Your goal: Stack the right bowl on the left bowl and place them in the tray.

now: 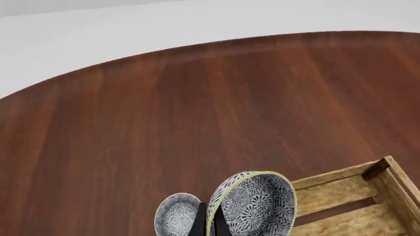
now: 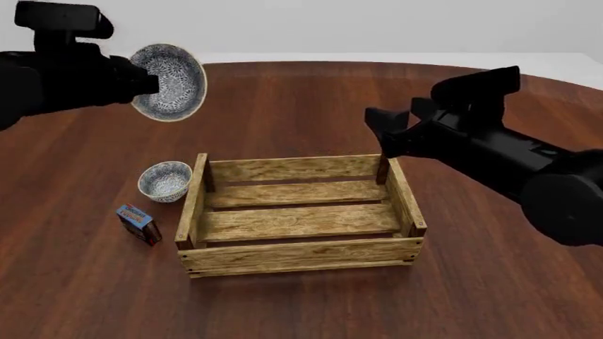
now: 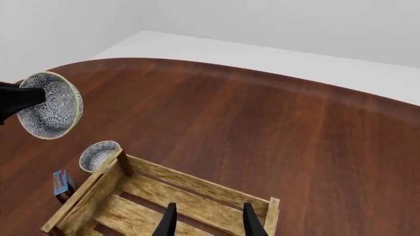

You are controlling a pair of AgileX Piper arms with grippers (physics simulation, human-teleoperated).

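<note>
Patterned bowl (image 2: 169, 82) hangs tilted in the left gripper (image 2: 141, 81), clenched on its rim, high above the smaller bowl (image 2: 165, 181) beside the tray (image 2: 299, 256), right gripper (image 3: 208, 219) spread empty, so lowering comes next, I'd say.

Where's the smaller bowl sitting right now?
In the front view, the smaller bowl rests on the table just outside the tray's left end, by its far corner post, with the blue-and-red box just nearer the camera.
</note>
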